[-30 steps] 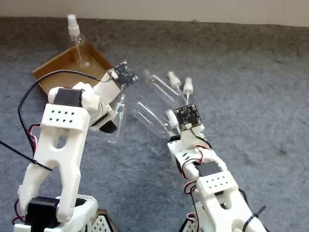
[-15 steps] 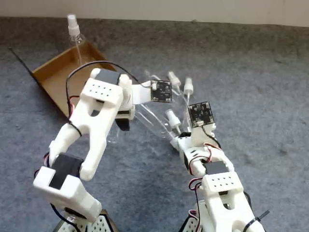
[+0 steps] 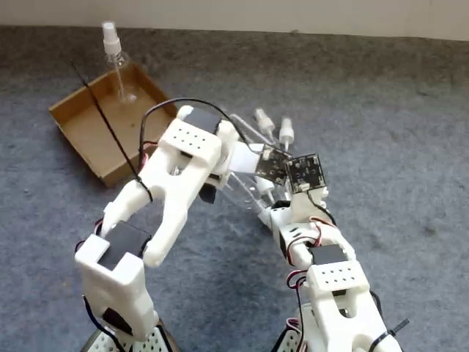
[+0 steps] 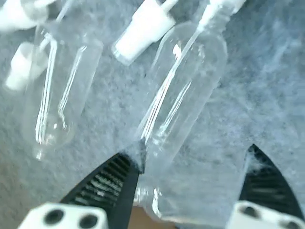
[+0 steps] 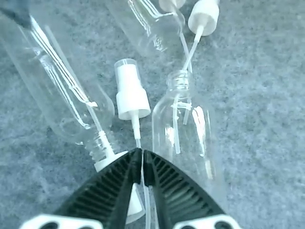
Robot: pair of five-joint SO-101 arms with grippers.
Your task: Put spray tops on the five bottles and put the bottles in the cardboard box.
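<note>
The clear bottle (image 4: 183, 81) lies flat on the grey carpet (image 4: 276, 71). A thin dip tube shows inside it, so it seems to be capped already. Its long axis runs straight out from the left gripper (image 4: 193, 157), with the base end nearest the fingers and the neck end farthest. Those fingers are spread wide, one on either side of the base end. The spread crosses the bottle's width, so a plain squeeze should catch it.

The cardboard box (image 3: 77, 128) lies well apart on the left arm's side, and one capped bottle (image 3: 116, 62) stands at its far corner. The left arm is therefore the better placed to carry this bottle there.

The right gripper (image 5: 142, 153) works just beside the left one. Its fingers are pinched on the dip tube of a white spray top (image 5: 131, 95), next to an open-necked bottle (image 5: 183, 124).
</note>
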